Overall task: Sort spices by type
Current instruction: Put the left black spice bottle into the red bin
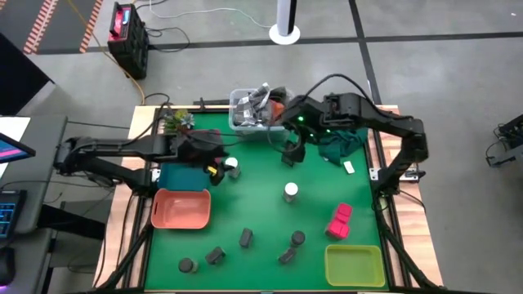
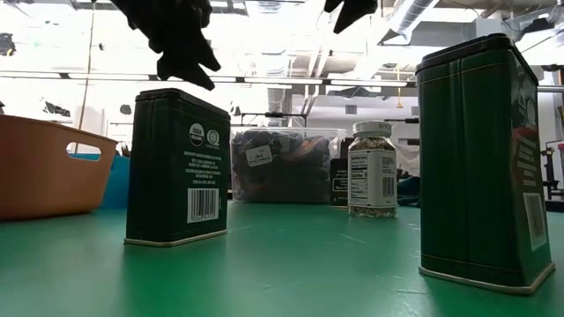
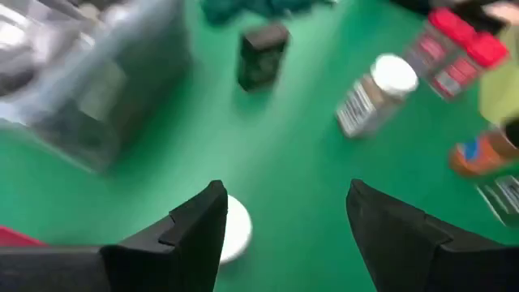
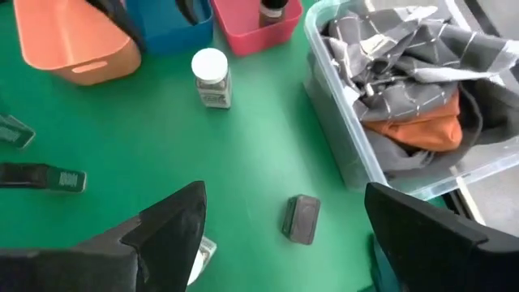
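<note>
You're early in the sort: most of the spices sit loose on the green felt-like tabletop (image 1: 261,220), and only one dark jar (image 4: 272,8) shows standing in the glossy pink plastic tray (image 4: 255,36). The salmon-orange plastic tray (image 1: 181,209), smooth with rounded corners, looks empty from above, and so does the yellow-green shallow tray (image 1: 354,265) at the near right corner.

Your left gripper (image 3: 284,223) hangs just above the white-topped round jar (image 1: 231,166) beside the blue tray (image 1: 184,175), jaws part open and nothing held. Your right gripper (image 4: 284,223) hovers near the clear plastic bin (image 1: 241,114) of crumpled grey and orange cloth, jaws wide, over a small dark boxy tin (image 4: 302,219) with rounded edges.

Still loose: a second white-capped clear jar (image 1: 291,192) mid-table with speckled contents behind a printed label, two red-capped jars touching each other on the right, and a scatter of dark jars and tins (image 1: 245,238) along the near edge. The dark green rectangular tin (image 2: 176,167) looks like painted metal, hard and flat-sided, so I judge nearly all of the sorting is ahead of you
</note>
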Available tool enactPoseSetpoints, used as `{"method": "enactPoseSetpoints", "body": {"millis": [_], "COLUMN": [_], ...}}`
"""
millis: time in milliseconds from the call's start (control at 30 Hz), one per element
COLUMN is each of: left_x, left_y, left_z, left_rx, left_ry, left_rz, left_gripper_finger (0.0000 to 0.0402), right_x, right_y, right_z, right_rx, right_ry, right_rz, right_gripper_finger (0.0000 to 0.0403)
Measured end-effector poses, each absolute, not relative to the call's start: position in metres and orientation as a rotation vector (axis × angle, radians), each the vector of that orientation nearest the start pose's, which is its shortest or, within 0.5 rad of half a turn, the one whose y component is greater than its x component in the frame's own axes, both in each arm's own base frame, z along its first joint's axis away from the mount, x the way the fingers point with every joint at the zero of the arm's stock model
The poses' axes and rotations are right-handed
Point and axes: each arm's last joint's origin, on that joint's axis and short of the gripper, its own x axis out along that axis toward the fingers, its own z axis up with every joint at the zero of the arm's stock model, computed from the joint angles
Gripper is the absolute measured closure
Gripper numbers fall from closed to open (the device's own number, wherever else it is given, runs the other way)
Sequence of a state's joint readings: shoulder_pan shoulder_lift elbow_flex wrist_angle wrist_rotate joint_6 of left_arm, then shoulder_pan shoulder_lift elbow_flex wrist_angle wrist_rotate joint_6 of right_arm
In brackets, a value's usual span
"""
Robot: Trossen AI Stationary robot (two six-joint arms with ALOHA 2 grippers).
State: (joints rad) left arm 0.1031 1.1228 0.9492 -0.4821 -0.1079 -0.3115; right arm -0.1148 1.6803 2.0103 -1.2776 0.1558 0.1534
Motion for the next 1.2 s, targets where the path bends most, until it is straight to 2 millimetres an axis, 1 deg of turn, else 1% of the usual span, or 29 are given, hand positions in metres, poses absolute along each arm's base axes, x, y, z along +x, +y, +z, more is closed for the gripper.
{"method": "enactPoseSetpoints", "body": {"millis": [133,167,233,333,400,533,633,733,900,967,1067,1200], "left_x": [0.239,0.241,0.242,0.235,0.225,0.2,0.185,0.169,0.158,0.157,0.159,0.164], "left_y": [0.024,0.021,0.01,-0.015,-0.034,-0.076,-0.108,-0.133,-0.156,-0.165,-0.184,-0.207], "left_z": [0.294,0.294,0.301,0.317,0.325,0.337,0.342,0.342,0.341,0.337,0.331,0.324], "left_rx": [-0.327,-0.359,-0.416,-0.453,-0.414,-0.32,-0.305,-0.305,-0.389,-0.422,-0.441,-0.417], "left_ry": [0.716,0.737,0.756,0.83,0.918,1.044,1.076,1.112,1.108,1.131,1.139,1.123], "left_rz": [0.297,0.254,0.11,-0.081,-0.171,-0.388,-0.516,-0.518,-0.419,-0.401,-0.431,-0.461], "left_gripper_finger": [0.0163,0.0163,0.0163,0.0163,0.0163,0.0163,0.0163,0.0163,0.0163,0.0163,0.0163,0.0163], "right_x": [0.302,0.298,0.289,0.279,0.273,0.264,0.259,0.255,0.254,0.255,0.256,0.257], "right_y": [-0.039,-0.038,-0.037,-0.036,-0.036,-0.041,-0.046,-0.05,-0.054,-0.056,-0.056,-0.056], "right_z": [0.412,0.408,0.399,0.389,0.386,0.388,0.392,0.395,0.395,0.395,0.395,0.395], "right_rx": [0.143,0.153,0.167,0.17,0.173,0.18,0.168,0.16,0.145,0.136,0.129,0.129], "right_ry": [0.919,0.93,0.961,0.961,0.956,0.912,0.892,0.882,0.881,0.879,0.879,0.865], "right_rz": [-0.331,-0.337,-0.348,-0.351,-0.352,-0.368,-0.391,-0.421,-0.429,-0.436,-0.44,-0.44], "right_gripper_finger": [0.0042,0.0042,0.0042,0.0042,0.0042,0.0042,0.0042,0.0042,0.0042,0.0042,0.0042,0.0042]}}
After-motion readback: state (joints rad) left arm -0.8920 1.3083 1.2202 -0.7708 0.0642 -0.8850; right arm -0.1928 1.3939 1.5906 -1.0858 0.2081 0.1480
